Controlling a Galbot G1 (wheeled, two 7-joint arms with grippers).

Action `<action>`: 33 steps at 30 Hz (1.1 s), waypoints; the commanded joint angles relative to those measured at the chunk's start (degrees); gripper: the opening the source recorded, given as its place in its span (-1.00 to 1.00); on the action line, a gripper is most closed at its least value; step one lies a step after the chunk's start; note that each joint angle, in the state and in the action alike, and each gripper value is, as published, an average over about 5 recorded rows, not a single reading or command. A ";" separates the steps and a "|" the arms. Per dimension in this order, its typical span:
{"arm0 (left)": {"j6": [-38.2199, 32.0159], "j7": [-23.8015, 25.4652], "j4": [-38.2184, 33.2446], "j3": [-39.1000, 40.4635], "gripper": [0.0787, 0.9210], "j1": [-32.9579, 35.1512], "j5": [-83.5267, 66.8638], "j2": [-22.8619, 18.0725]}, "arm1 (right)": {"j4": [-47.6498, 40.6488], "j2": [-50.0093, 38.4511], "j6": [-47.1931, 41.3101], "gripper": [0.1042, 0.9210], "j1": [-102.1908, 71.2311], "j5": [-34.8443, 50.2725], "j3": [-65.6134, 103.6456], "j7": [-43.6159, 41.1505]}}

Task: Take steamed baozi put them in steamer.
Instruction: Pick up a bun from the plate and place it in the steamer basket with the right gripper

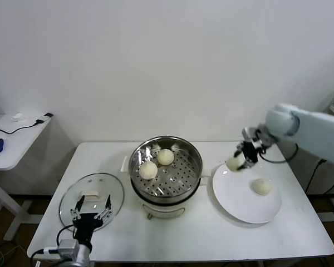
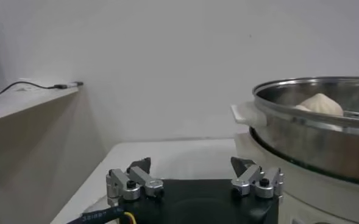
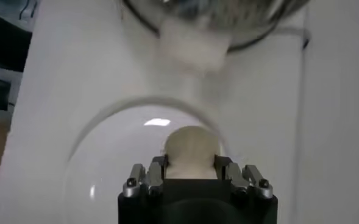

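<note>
**A bare test room, not a kitchen**

I see a lab-like setup: a white worktop (image 1: pixel 200 239) against a blank white wall (image 1: pixel 167 55). Left of the worktop stands a side desk (image 1: pixel 11 142) with a trailing cable (image 1: pixel 22 128).

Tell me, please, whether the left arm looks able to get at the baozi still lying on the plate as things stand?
Probably not easily. The left gripper hangs open over the glass lid at the table's left side, and the steamer stands between it and the baozi on the plate. The right gripper, holding another baozi, is nearer.
</note>
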 commanded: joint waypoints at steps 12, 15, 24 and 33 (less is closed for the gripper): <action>-0.24 -0.15 -0.57 -0.90 0.77 0.80 -0.08 0.12 | 13.44 22.79 34.04 0.07 1.81 -20.86 -5.32 8.45; -0.26 -0.22 -0.48 -1.03 0.77 0.78 -0.09 0.00 | 12.01 23.05 34.83 0.07 -1.25 -24.26 -6.04 10.10; -0.36 -0.40 -0.11 -1.05 0.77 0.56 0.08 -0.52 | 7.85 25.39 36.46 0.10 -6.94 -32.71 -5.58 11.97; -0.44 -0.49 -0.17 -1.16 0.77 0.54 -0.02 -0.63 | 3.87 27.57 36.85 0.20 -8.63 -32.97 -5.55 12.36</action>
